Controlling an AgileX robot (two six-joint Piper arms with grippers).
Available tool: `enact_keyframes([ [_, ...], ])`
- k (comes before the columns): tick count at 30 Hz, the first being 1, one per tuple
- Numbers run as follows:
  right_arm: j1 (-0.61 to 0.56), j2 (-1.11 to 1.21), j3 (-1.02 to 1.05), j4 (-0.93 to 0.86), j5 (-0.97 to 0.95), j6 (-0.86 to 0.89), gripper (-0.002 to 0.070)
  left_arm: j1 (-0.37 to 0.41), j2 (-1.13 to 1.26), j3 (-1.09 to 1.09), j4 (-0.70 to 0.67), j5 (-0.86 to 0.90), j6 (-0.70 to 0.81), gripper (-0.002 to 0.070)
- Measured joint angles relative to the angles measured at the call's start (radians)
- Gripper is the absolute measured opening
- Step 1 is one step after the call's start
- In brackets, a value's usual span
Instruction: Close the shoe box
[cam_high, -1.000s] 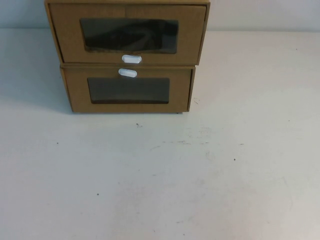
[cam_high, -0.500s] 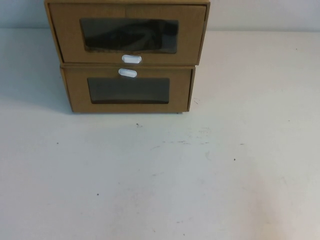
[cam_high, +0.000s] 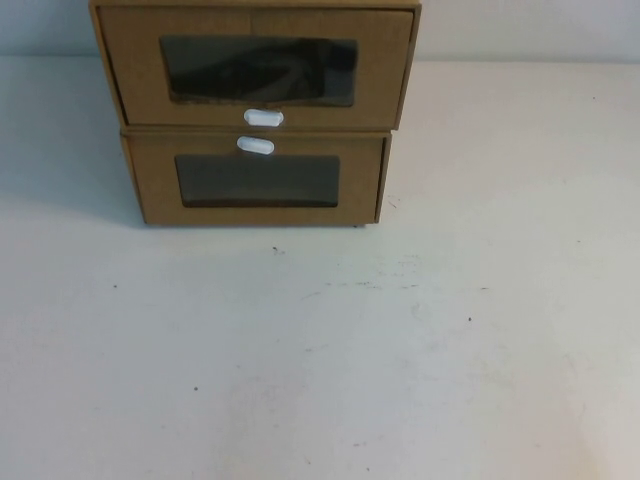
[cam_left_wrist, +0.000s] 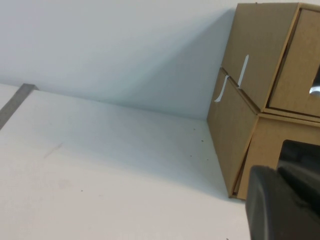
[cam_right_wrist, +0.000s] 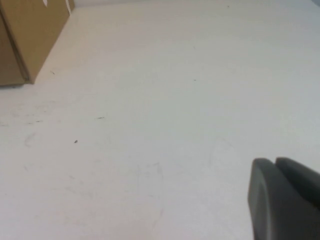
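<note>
Beyond the high view, both claws; shoe box (cam_high: 255, 70) top cropped.

A white table (cam_high: 330, 350) carries the scene, its surface marked with faint scuffs and a few small dark specks. Directly on it, at the far edge near the wall, rests a brown cardboard box (cam_high: 255, 180) with a window and a white tab above it. The shoe box (cam_high: 255, 65) sits stacked on that lower box, not touching the table.
</note>
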Motion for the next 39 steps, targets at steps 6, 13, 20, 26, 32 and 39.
enact_keyframes([
  [6, 0.0, 0.0, 0.0, 0.004, -0.105, 0.0, -0.0013, 0.0, 0.0, 0.0, -0.002, 0.0, 0.0, -0.0005],
  [13, 0.0, 0.0, 0.0, 0.172, -0.084, -0.227, -0.0013, 0.0, 0.0, 0.0, -0.002, 0.0, 0.0, -0.0005],
  [20, 0.0, 0.0, 0.0, 0.252, 0.032, -0.328, -0.0013, 0.0, 0.0, 0.0, -0.002, -0.001, 0.0, -0.0005],
  [26, 0.0, 0.0, 0.0, 0.256, 0.033, -0.335, -0.0013, 0.0, 0.0, 0.0, -0.002, -0.001, 0.0, -0.0005],
  [32, 0.0, 0.0, 0.0, 0.256, 0.033, -0.335, -0.0013, 0.0, 0.0, 0.0, -0.002, -0.003, 0.0, -0.0005],
  [39, 0.0, 0.0, 0.0, 0.256, 0.035, -0.338, -0.0013, 0.0, 0.0, 0.0, -0.002, -0.003, 0.0, -0.0005],
])
